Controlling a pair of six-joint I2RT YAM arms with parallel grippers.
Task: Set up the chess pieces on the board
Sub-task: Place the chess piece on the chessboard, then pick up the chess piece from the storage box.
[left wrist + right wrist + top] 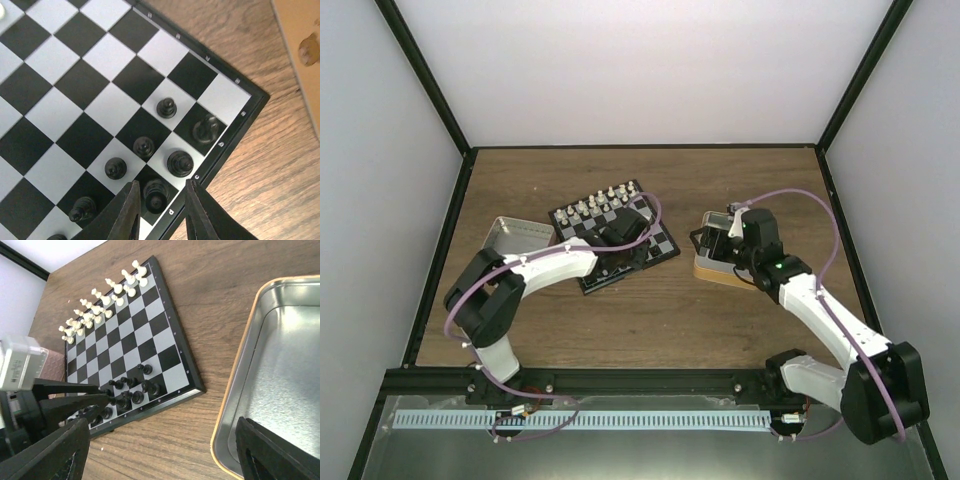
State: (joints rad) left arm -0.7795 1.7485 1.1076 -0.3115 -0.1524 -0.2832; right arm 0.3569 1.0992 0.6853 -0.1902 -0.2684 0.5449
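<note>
Board (pixel 613 240) sits skewed on the desk (pixel 670 320), left of centre, w/ one corner pointing toward the right arm.

White pieces (pixel 100 300): two rows along the board's far edge, all upright.

Black pieces (pixel 144 147): bunched at the near edge by the right-hand corner. Some stand in the rim row, some one row in. All those seen are upright, each on its own square. Further ones toward the lower-left of the left wrist view are cut off, so no count.

Left end effector (pixel 162 183): low over the rim row, narrow gap. Its fingers (pixel 131 210) straddle one black piece (pixel 156 195) that stands on a dark square next to the rim. A sliver of board shows on both sides of that piece, so the pads aren't on it. Not gripping.

Right end effector (pixel 160 427): spread wide, nothing between the fingers. It hangs over the near-left rim of the tan-rimmed tin (pixel 245 375), which lies just right of the board, apart from it.

Grey tin (pixel 520 235) sits on the desk off the board's left side. The left arm hides its near edge. Can't tell whether it touches the board.
</note>
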